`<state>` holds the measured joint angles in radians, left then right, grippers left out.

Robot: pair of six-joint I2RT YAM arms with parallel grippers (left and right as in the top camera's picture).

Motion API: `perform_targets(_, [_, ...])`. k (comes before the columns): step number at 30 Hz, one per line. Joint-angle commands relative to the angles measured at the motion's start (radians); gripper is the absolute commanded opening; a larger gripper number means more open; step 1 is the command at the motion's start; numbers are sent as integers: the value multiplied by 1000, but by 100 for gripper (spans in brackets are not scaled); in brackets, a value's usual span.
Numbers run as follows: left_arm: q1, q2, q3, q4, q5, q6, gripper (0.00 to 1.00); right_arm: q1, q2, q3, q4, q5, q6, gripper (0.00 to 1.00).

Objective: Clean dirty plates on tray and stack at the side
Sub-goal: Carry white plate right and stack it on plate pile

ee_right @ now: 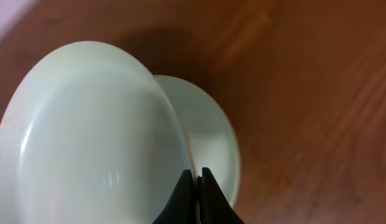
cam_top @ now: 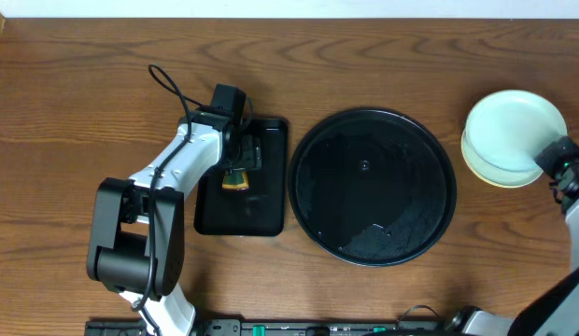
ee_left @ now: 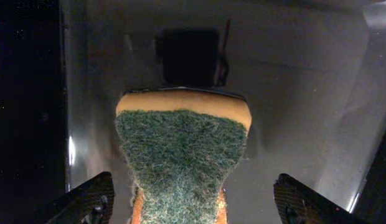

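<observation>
Glossy round black tray (cam_top: 374, 187) stood bare; pale round plates (cam_top: 514, 126) stacked beside it, right pincer (ee_right: 196, 180) clamped on topmost, left pincer (ee_left: 192, 198) apart.

No readable text, labels, brands, numbers or signs on anything

A brown wood-grain table (cam_top: 75, 112) is spanning the view (grain running sideways); a pale strip (cam_top: 364, 7) is bordering its top edge.

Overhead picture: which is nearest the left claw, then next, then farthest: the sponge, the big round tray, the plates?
1. Sponge, right at the left claw.
2. Big round tray, in the middle of the table.
3. Plates, far right.
</observation>
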<state>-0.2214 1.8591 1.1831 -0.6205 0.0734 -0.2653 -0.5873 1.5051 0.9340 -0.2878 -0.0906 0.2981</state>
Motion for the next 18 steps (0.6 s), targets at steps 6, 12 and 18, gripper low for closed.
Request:
perform_targets(6, [0,16,-5,0,-6,1,83,-10,171,6,83,39,14,1])
perform_targets(12, [0,16,-5,8,-6,1,83,-11,176,6,98,38,0,19])
perform_targets(18, [0,16,-5,9,-6,1,83,-3,156,19,32,-35,-13,67])
